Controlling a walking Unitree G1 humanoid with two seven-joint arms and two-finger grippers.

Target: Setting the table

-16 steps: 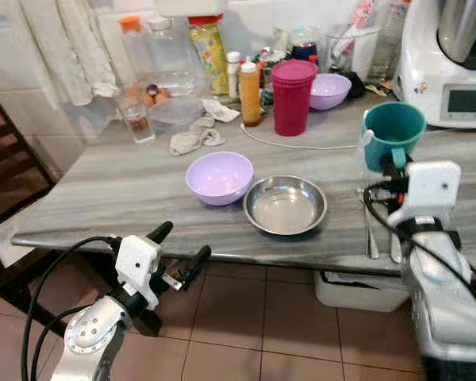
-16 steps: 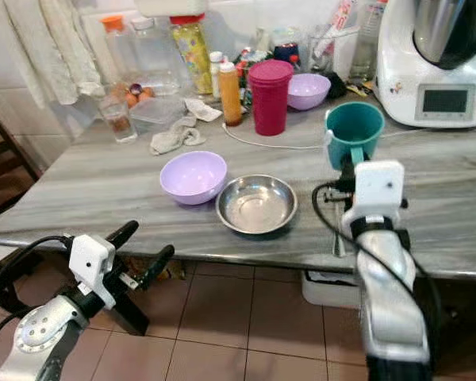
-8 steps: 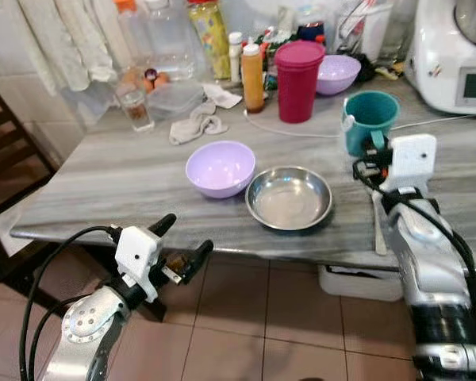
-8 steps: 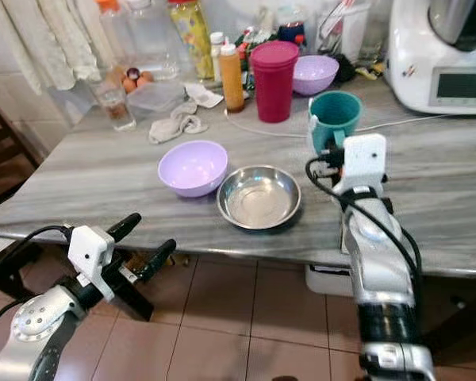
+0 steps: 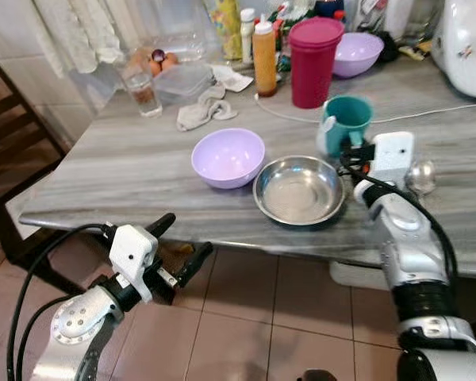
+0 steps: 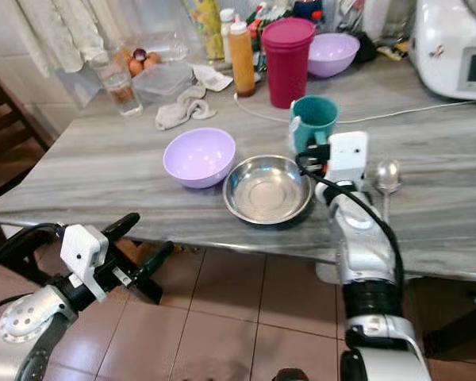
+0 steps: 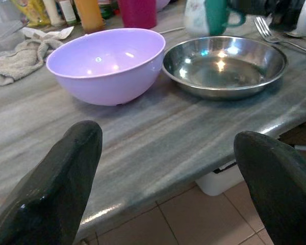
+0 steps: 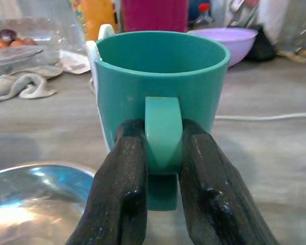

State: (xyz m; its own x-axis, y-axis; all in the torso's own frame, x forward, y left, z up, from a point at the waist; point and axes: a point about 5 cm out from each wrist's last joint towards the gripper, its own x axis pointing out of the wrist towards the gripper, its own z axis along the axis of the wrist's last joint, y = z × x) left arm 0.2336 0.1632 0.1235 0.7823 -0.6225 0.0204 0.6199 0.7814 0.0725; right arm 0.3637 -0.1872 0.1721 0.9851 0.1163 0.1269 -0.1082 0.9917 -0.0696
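The teal mug [image 5: 347,121] is gripped by its handle in the right hand [image 8: 162,168], right of centre in the frame, just behind the steel bowl [image 5: 298,190] on the desk [image 5: 103,175]. The left hand [image 5: 178,250] is held spread at lower left, grasping nothing.

Purple bowls: 2 [image 5: 228,156] [image 5: 357,54]
Steel bowl: 1 [image 5: 298,189]
Teal mug: 1 [image 5: 345,123]
Magenta tumbler: 1 [image 5: 314,62]
Orange bottle: 1 [image 5: 264,57]
Spoon: 1 [image 6: 385,178]
Drinking glass: 1 [image 5: 141,89]
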